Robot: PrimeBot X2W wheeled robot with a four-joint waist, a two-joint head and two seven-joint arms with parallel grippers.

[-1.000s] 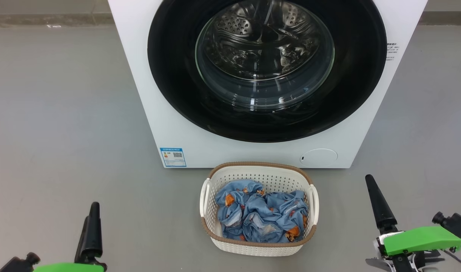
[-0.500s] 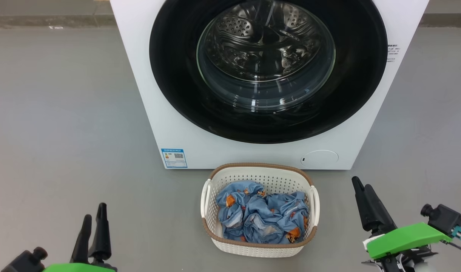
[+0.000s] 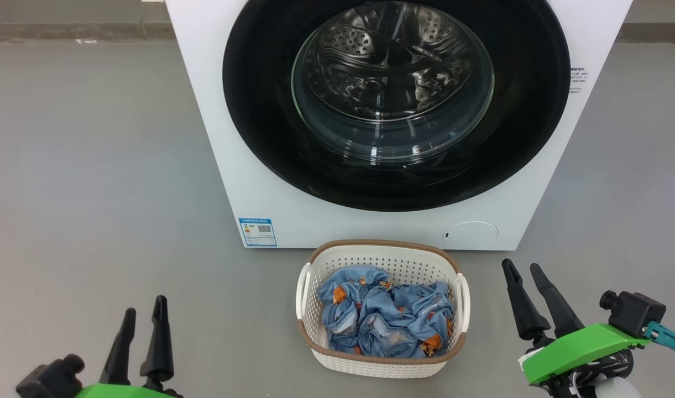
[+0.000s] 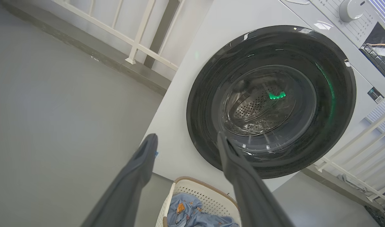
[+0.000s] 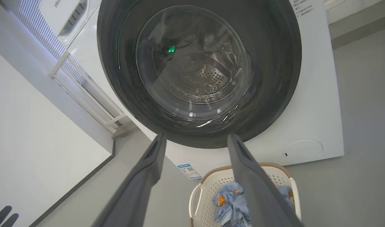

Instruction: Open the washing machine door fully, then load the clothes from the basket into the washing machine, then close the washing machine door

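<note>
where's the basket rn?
In the head view the basket sits on the floor at bottom centre, just in front of the washing machine, below its shut door, with the clothes inside.

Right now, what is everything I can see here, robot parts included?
white boxy front-loading washing machine: one, white, centre back.
round black-rimmed glass door: one, black, closed on the machine's front.
blue energy sticker: one, blue, machine's lower left corner.
cream perforated plastic basket: one, brown-rimmed, on the floor before the machine.
light blue printed clothes: one crumpled heap, blue, in the basket.
left gripper: one, dark fingers, open, lower left.
right gripper: one, dark fingers, open, lower right.
</note>
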